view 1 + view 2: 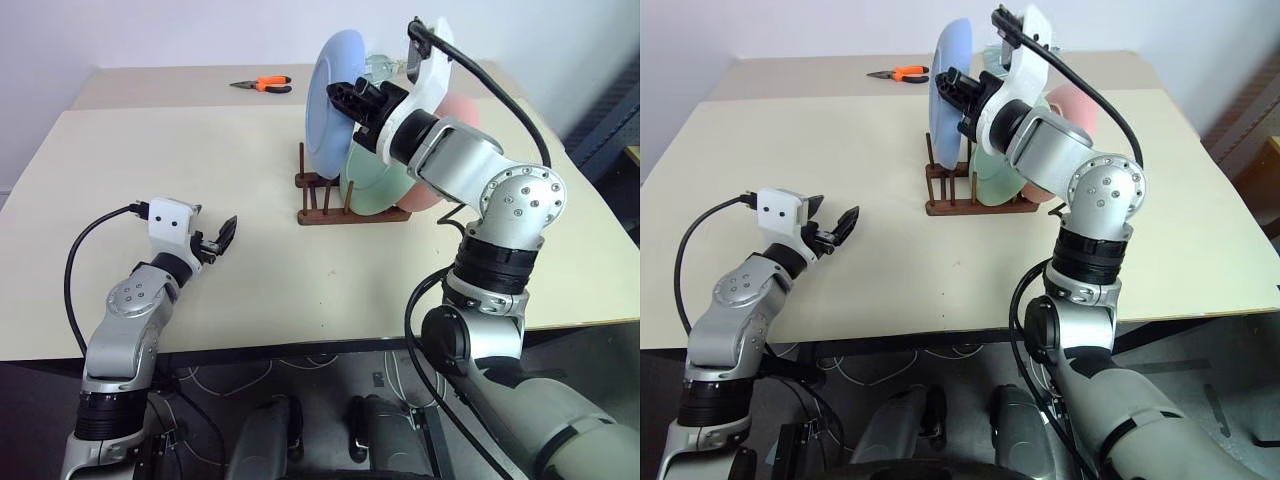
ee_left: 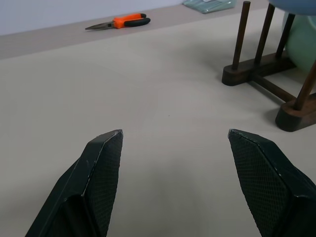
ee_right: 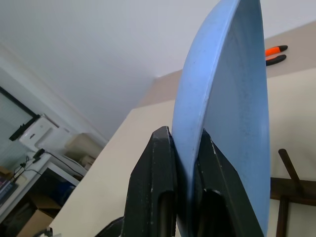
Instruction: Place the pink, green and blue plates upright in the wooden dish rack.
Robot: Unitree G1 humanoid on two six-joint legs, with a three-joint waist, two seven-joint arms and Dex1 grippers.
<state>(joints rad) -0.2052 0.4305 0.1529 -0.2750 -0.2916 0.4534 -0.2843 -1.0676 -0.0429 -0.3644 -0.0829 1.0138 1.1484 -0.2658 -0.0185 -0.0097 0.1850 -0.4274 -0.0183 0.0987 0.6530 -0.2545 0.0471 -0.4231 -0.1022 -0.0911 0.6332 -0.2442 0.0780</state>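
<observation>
The beige table (image 1: 250,180) lies bare between the left gripper (image 1: 222,236) and the wooden dish rack (image 1: 330,212), with wide free surface toward its left and near edges; orange-handled pliers (image 1: 263,84) lie well apart near the far edge. Three plates show: the blue plate (image 1: 330,90) held upright above the rack's left end, the green plate (image 1: 375,185) standing in the rack, the pink plate (image 1: 450,150) behind it at the rack's right end. Two grippers: the left one hovers released, fingers spread, over bare table; the right gripper (image 3: 185,148) is clenched on the blue plate's rim. The right wrist view shows both fingers pinching the rim, which the head views leave unclear; the left wrist view shows the rack's pegs and base rails close up.
</observation>
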